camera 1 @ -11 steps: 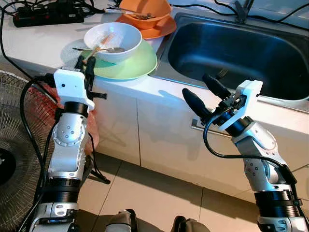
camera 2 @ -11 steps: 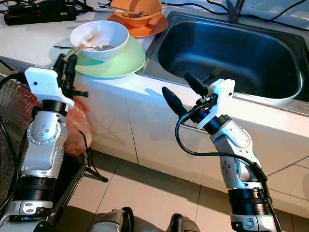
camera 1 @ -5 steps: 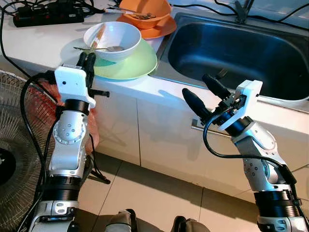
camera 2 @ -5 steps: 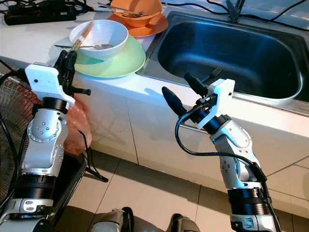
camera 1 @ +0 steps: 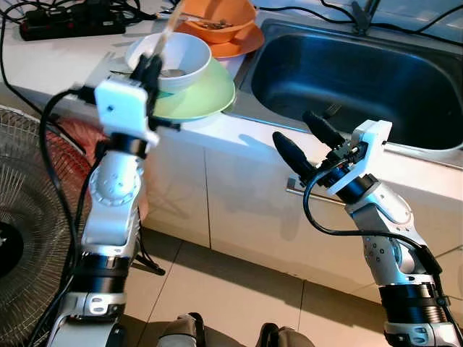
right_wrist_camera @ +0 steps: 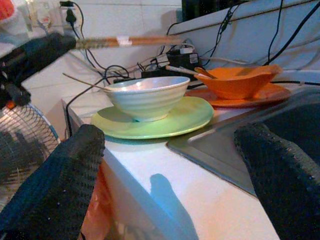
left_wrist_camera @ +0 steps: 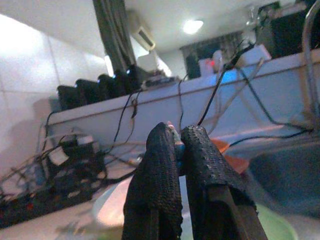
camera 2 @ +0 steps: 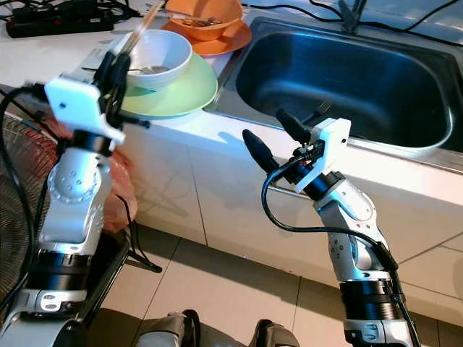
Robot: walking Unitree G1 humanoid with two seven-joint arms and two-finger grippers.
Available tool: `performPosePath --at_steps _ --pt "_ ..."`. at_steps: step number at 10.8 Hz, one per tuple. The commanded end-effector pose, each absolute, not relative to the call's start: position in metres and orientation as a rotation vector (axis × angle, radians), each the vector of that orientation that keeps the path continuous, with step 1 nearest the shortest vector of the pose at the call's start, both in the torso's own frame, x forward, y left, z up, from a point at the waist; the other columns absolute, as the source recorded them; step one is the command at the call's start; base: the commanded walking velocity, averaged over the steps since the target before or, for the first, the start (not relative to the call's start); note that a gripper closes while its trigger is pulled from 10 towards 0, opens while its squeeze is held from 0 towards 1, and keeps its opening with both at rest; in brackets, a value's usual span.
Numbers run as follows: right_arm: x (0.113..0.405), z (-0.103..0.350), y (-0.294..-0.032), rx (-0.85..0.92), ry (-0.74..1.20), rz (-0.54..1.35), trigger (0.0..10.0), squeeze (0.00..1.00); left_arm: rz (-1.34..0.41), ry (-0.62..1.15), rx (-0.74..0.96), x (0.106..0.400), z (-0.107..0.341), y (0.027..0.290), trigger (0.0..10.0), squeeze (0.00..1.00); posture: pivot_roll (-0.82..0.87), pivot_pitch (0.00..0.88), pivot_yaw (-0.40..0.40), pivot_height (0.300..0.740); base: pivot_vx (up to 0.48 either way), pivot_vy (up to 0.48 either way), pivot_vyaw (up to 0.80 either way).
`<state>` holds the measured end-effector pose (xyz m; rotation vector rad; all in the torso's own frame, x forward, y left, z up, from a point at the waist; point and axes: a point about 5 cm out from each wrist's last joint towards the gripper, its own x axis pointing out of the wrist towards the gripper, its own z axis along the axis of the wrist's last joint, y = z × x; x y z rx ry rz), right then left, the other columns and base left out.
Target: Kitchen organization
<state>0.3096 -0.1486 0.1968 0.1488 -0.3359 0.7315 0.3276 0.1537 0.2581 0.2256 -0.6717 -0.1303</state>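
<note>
Left claw (camera 2: 116,63) pinches chopsticks (right_wrist_camera: 131,41) above bowl (right_wrist_camera: 145,96).

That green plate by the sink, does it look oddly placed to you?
Yes. The green plate carrying the white bowl juts past the counter edge, beside the left gripper holding chopsticks.

White counter (camera 1: 65,61), steel sink (camera 1: 347,72) (deep), tiled floor (camera 1: 217,296)
</note>
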Motion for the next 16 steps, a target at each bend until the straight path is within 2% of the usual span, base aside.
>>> performPosePath --at_steps 1,3,4,5,8,12,14,16 --pt "0.310 0.198 -0.151 0.136 -0.344 0.721 10.0 0.00 -0.181 -0.720 0.225 0.325 0.274 0.144 10.0 0.00 0.06 0.154 -0.017 0.740 0.000 0.000 0.00" --pt "0.312 0.199 -0.153 0.124 -0.348 0.703 10.0 0.00 -0.284 -0.731 0.205 0.325 0.280 0.125 10.0 0.00 0.05 0.158 -0.011 0.740 0.000 0.000 0.00" --pt "0.314 0.200 -0.157 0.110 -0.356 0.670 10.0 0.00 -0.395 -0.727 0.182 0.327 0.283 0.104 10.0 0.00 0.05 0.159 -0.007 0.740 0.000 0.000 0.00" --pt "0.315 0.201 -0.159 0.102 -0.359 0.650 10.0 0.00 -0.446 -0.723 0.175 0.328 0.284 0.095 10.0 0.00 0.04 0.159 -0.004 0.740 0.000 0.000 0.00" --pt "0.321 0.206 -0.177 0.044 -0.375 0.533 10.0 0.00 -0.629 -0.649 0.112 0.341 0.278 0.057 10.0 0.00 0.02 0.159 0.010 0.740 0.000 0.000 0.00" --pt "0.319 0.209 -0.191 0.010 -0.384 0.478 10.0 0.00 -0.677 -0.558 0.007 0.363 0.277 0.039 10.0 0.00 0.00 0.169 0.030 0.740 0.000 0.000 0.00" --pt "0.314 0.208 -0.191 0.005 -0.385 0.470 10.0 0.00 -0.617 -0.446 -0.104 0.387 0.281 0.032 10.0 0.00 -0.02 0.179 0.045 0.740 0.000 0.000 0.00" --pt "0.310 0.208 -0.191 0.006 -0.386 0.469 10.0 0.00 -0.562 -0.390 -0.200 0.396 0.288 0.033 10.0 0.00 -0.03 0.190 0.052 0.740 0.000 0.000 0.00"
